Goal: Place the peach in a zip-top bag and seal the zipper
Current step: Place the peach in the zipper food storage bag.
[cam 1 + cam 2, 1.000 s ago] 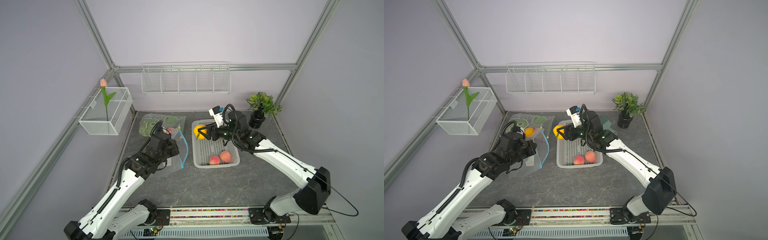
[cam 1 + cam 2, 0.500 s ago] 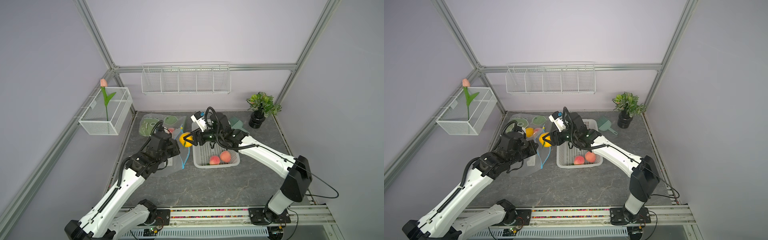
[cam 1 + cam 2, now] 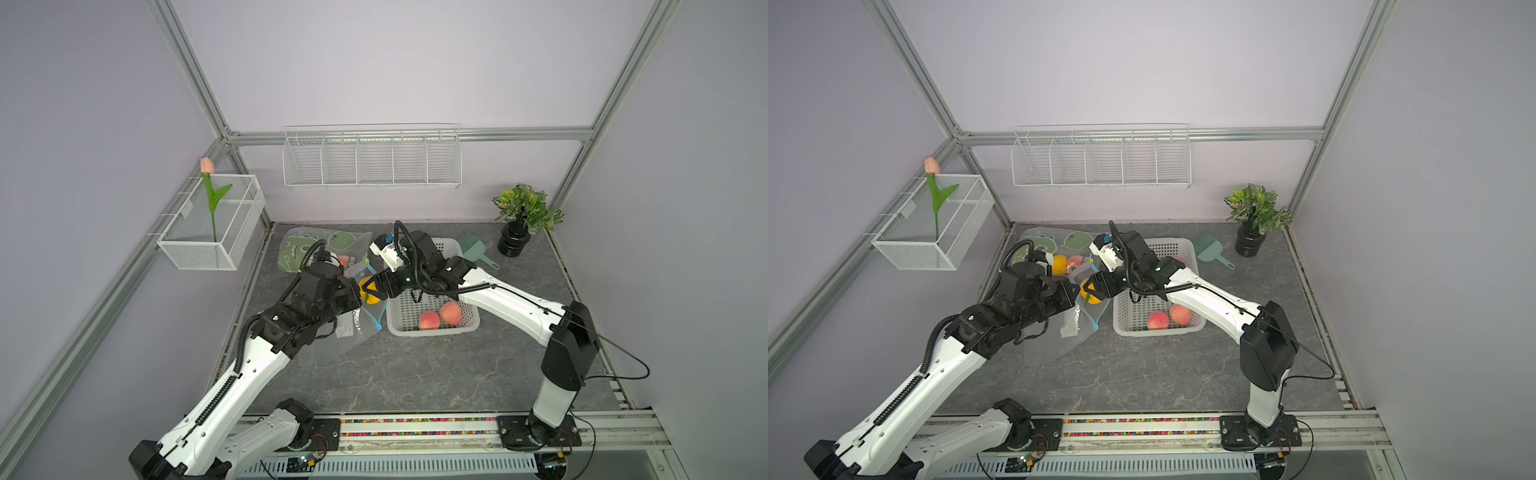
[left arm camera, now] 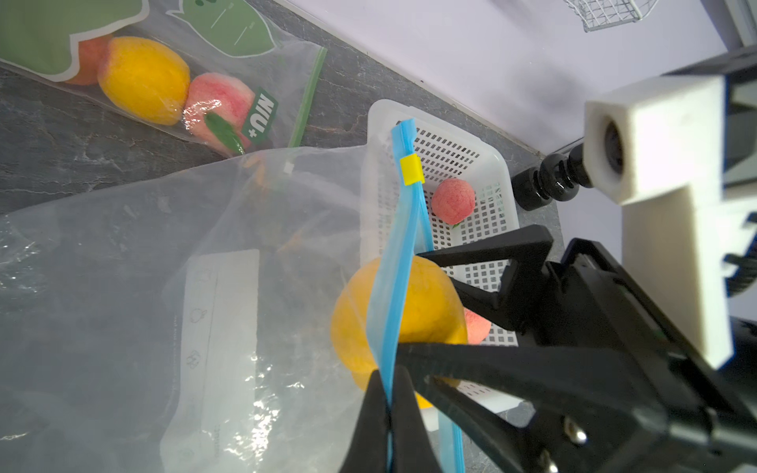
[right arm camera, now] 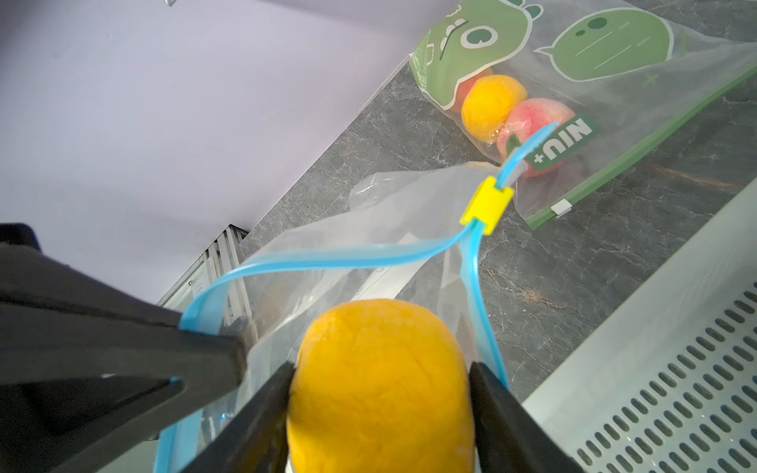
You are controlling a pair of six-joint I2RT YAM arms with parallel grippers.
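My left jaws were pinched shut on the bag zipper, holding its mouth open. My right jaws gripped the yellow peach at that mouth, between the zipper tracks. Basket beside it held pink peaches. Printed bag on the surface held more fruit.

Only text I can read: "NIU+" on the green label of the cartoon-print bag.
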